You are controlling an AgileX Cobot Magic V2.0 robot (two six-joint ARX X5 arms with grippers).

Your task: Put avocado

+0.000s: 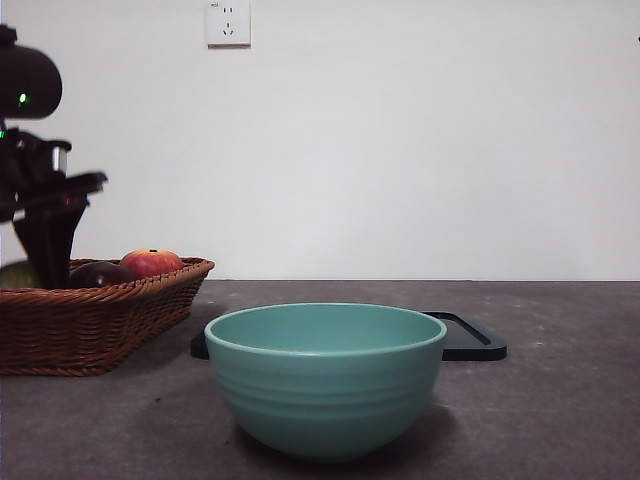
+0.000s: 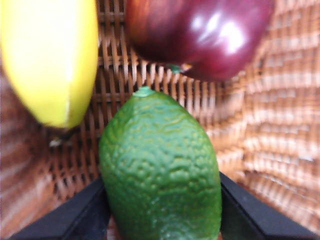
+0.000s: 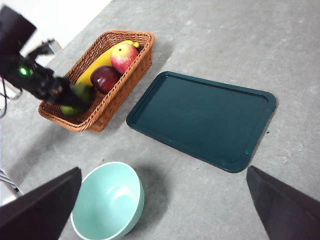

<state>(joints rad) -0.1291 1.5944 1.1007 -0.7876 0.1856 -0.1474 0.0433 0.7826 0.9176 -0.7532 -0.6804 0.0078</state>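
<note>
Setting: we look across a grey table backed by a plain white wall with a socket high on it.
Basket: at the left side we see a brown wicker basket holding a banana, a red apple and a dark maroon fruit.
Avocado: we find the avocado inside that basket, beside the banana and just short of the maroon fruit.
Left gripper: we see the left gripper down in the basket, its two jaws pinching the avocado's flanks.
Right gripper: we see the right gripper high above the table, jaws spread wide and holding nothing.
Places to put it: a teal bowl stands near the front, and a dark green tray lies behind it, to the right of the basket; we cannot tell which one is meant.
Risk: we judge the grip sits on the fruit's wide, rounded body, so it could squirt out on the lift.
Risk: we think a lift that drifts sideways could nudge the banana or maroon fruit, or catch the basket rim.
</note>
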